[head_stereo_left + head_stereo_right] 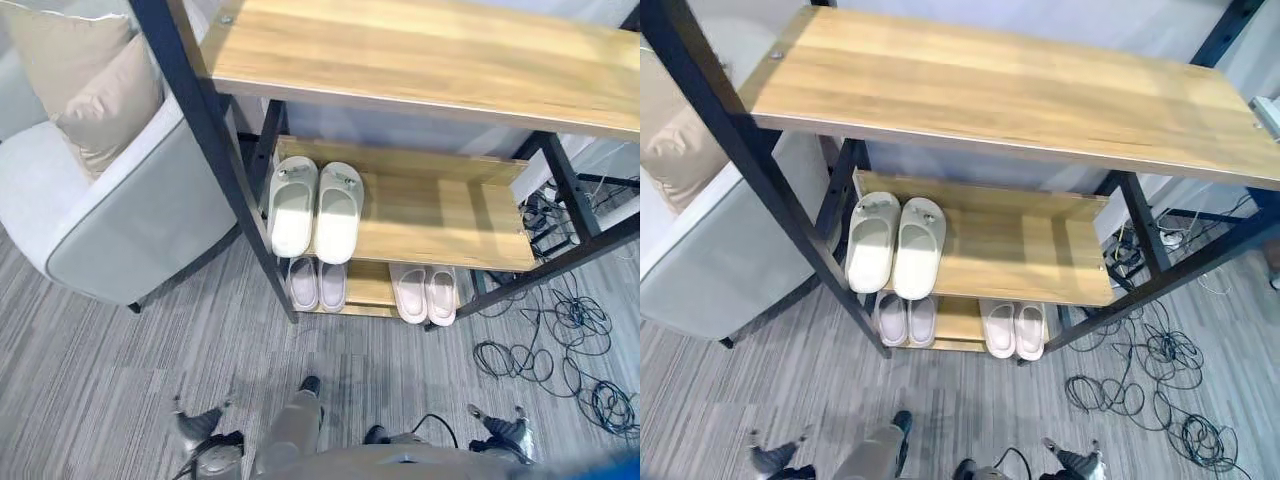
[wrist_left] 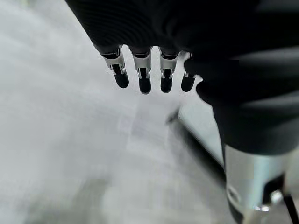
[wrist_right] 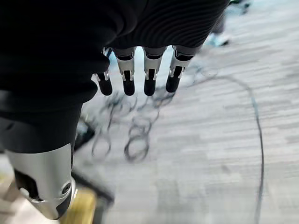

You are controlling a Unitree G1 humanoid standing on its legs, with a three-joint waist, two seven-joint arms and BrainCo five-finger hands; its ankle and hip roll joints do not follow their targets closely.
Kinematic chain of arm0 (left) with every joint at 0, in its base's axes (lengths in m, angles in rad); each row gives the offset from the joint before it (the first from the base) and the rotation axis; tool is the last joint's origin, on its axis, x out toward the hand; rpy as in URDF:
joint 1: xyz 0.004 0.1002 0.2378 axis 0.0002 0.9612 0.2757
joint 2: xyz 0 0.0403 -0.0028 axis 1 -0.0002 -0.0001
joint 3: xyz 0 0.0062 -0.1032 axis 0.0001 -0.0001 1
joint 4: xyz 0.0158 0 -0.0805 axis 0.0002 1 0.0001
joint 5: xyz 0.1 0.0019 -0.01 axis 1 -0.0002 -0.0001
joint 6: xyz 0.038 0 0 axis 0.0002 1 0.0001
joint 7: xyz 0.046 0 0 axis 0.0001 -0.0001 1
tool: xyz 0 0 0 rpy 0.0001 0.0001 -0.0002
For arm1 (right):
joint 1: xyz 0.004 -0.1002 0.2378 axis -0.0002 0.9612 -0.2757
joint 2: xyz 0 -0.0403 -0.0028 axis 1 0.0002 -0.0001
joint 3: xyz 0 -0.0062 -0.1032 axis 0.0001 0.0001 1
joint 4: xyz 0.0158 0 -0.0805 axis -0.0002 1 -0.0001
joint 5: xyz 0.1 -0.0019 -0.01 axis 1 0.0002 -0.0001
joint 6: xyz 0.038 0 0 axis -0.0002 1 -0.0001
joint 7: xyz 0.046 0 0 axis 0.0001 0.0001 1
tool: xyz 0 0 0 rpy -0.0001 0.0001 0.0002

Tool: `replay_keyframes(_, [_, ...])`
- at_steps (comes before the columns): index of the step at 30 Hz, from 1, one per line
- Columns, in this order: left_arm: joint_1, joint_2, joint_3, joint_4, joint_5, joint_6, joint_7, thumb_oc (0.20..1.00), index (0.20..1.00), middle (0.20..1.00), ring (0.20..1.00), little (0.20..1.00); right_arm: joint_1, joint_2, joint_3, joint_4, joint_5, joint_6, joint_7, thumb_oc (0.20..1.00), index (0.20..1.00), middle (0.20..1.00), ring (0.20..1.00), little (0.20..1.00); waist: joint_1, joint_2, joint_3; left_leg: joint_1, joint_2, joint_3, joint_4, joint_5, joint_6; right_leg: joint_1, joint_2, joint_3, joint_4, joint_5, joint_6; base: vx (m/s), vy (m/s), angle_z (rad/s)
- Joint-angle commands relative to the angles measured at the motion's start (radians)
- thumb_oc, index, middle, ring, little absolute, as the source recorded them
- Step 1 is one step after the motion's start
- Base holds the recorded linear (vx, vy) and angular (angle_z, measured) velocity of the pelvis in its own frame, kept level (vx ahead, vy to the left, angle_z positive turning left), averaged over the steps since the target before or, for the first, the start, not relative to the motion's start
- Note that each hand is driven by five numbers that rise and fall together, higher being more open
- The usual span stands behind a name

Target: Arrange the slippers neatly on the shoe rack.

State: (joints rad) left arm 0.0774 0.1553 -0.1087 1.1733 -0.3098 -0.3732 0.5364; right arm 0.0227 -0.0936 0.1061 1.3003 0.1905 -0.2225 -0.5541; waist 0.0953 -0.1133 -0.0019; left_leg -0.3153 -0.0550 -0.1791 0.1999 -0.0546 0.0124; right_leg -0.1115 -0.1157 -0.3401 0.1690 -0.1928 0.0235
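- Shoe rack (image 1: 430, 215) stands ahead: cream slippers (image 1: 315, 210) paired on the middle shelf, two pinkish pairs (image 1: 318, 285) (image 1: 424, 293) on the bottom shelf, toes hidden under the board above.
- Armchair (image 1: 120, 220) sits just beside the rack; a careless left swing could clip it.
- Floor cables (image 1: 560, 350) could snag the right side.
- Left hand (image 2: 145, 74) and right hand (image 3: 140, 74) hang empty, fingers straight and apart.

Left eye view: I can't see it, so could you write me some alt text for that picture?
A wooden shoe rack with a dark metal frame holds three pairs of slippers: a cream pair side by side on the middle shelf, and two pale pink pairs on the bottom shelf. A grey armchair with beige cushions stands left of it, on grey carpet.
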Motion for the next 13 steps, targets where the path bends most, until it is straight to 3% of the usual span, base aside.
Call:
replay_keyframes(1, [-0.079,-0.067,-0.058,0.0,-0.148,0.036,-0.256,1.0,1.0,1.0,1.0,1.0,-0.019,-0.061,-0.026,0.011,0.045,0.039,0.129,1.0,1.0,1.0,1.0,1.0,-0.024,0.065,0.037,0.067,0.074,-0.053,-0.101,0.019,-0.038,-0.062,-0.041,0.058,-0.002,0.071,0.026,0.2,0.008,-0.12])
replay_keyframes(4, [-0.081,-0.09,-0.113,0.034,-0.16,0.077,-0.381,1.0,1.0,1.0,1.0,1.0,-0.003,-0.053,-0.005,0.035,0.058,0.066,0.221,1.0,1.0,1.0,1.0,1.0,-0.041,0.094,-0.012,0.193,0.076,-0.035,-0.286,0.069,-0.032,0.043,-0.019,0.071,-0.163,0.136,0.047,0.11,0.0,-0.22])
replay_keyframes(9, [-0.098,-0.099,-0.151,0.048,-0.196,0.107,-0.459,1.0,1.0,1.0,1.0,1.0,-0.009,-0.054,0.006,0.046,0.077,0.076,0.267,1.0,1.0,1.0,1.0,1.0,-0.051,0.111,-0.029,0.199,0.052,-0.01,-0.287,0.088,-0.047,0.101,-0.007,0.082,-0.249,0.177,0.06,-0.02,-0.013,-0.05])
replay_keyframes(10, [-0.028,-0.049,-0.144,-0.014,-0.202,0.133,-0.559,1.0,1.0,1.0,1.0,1.0,0.01,-0.075,-0.015,0.042,0.088,0.08,0.295,1.0,1.0,1.0,1.0,1.0,-0.036,0.121,-0.026,0.187,0.039,-0.02,-0.287,0.1,-0.047,0.098,-0.011,0.073,-0.256,0.185,0.066,-0.15,-0.007,0.0])
replay_keyframes(11, [-0.021,-0.064,-0.14,0.038,-0.112,0.09,-0.525,1.0,1.0,1.0,1.0,1.0,0.013,-0.059,-0.01,0.041,0.076,0.054,0.299,1.0,1.0,1.0,1.0,1.0,-0.039,0.117,-0.017,0.194,0.044,-0.001,-0.287,0.088,-0.055,0.086,-0.004,0.097,-0.256,0.187,0.065,-0.11,-0.02,-0.04])
replay_keyframes(13, [-0.06,-0.066,-0.072,0.106,-0.039,0.125,-0.537,1.0,1.0,1.0,1.0,1.0,0.011,-0.055,-0.026,0.06,0.096,0.057,0.321,1.0,1.0,1.0,1.0,1.0,-0.025,0.101,-0.03,0.216,0.05,0.013,-0.287,0.08,-0.058,0.097,0.003,0.113,-0.256,0.183,0.072,0.02,-0.065,0.03])
